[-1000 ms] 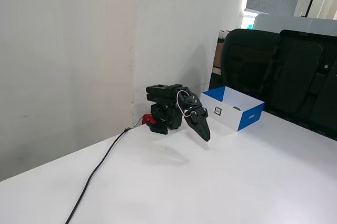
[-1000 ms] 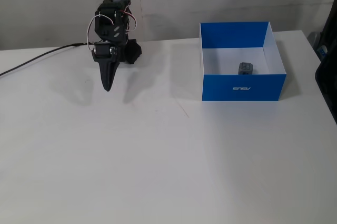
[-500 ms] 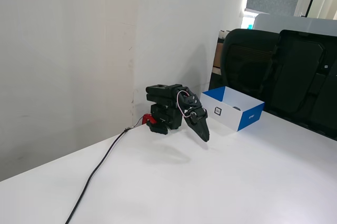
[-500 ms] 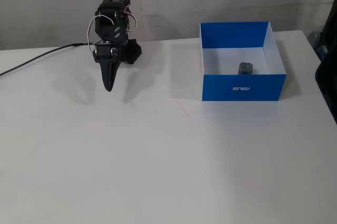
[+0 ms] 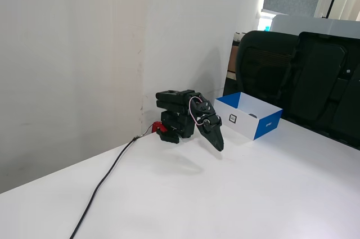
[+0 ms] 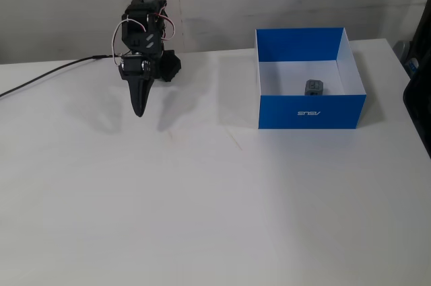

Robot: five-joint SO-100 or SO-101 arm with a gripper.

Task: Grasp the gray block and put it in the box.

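Observation:
The gray block (image 6: 314,87) lies inside the box (image 6: 309,109), on its white floor near the middle; in a fixed view only a sliver of it (image 5: 252,116) shows above the box wall (image 5: 241,123). The box is a shallow blue and white tray with a small square label on one side. My gripper (image 6: 139,110) is shut and empty, folded back over the arm's base and pointing down at the table, well to the left of the box. It also shows in a fixed view (image 5: 220,147), just left of the box.
A black cable (image 5: 107,184) runs from the arm's base along the white table toward the front left. Black chairs (image 5: 298,76) stand behind the table's far edge. A wall stands behind the arm.

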